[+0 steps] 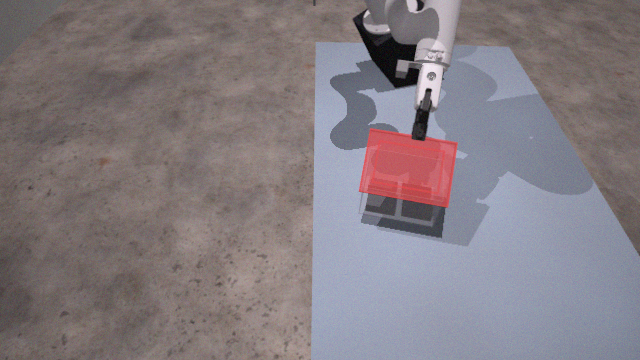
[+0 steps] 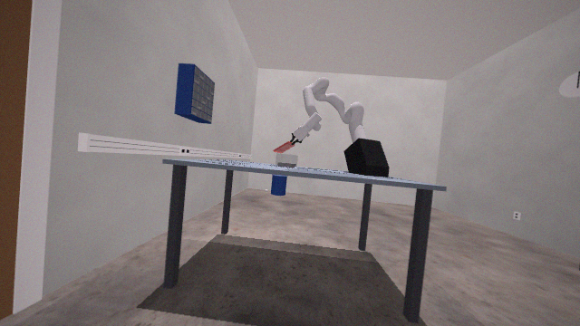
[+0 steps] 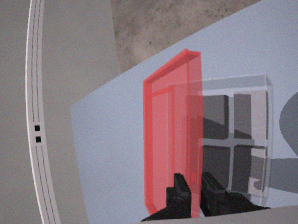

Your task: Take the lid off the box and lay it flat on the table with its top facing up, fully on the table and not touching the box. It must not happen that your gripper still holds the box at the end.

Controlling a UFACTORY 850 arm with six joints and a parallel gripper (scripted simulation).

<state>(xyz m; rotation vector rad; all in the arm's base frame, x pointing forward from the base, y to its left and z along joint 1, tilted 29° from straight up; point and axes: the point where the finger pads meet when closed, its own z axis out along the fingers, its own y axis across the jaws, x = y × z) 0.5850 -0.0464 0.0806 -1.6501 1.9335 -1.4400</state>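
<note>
My gripper is shut on the far edge of the red see-through lid. The lid is off the box and hangs tilted in the air above it, its free edge lower than the held edge. The grey box stands open on the table below the lid. It has pale clear walls and a dark floor split by a cross divider. In the top view the lid covers the far half of the box.
The arm's black base stands at the far end of the table. The table's left edge runs close beside the box. A blue bin stands on the floor behind the table.
</note>
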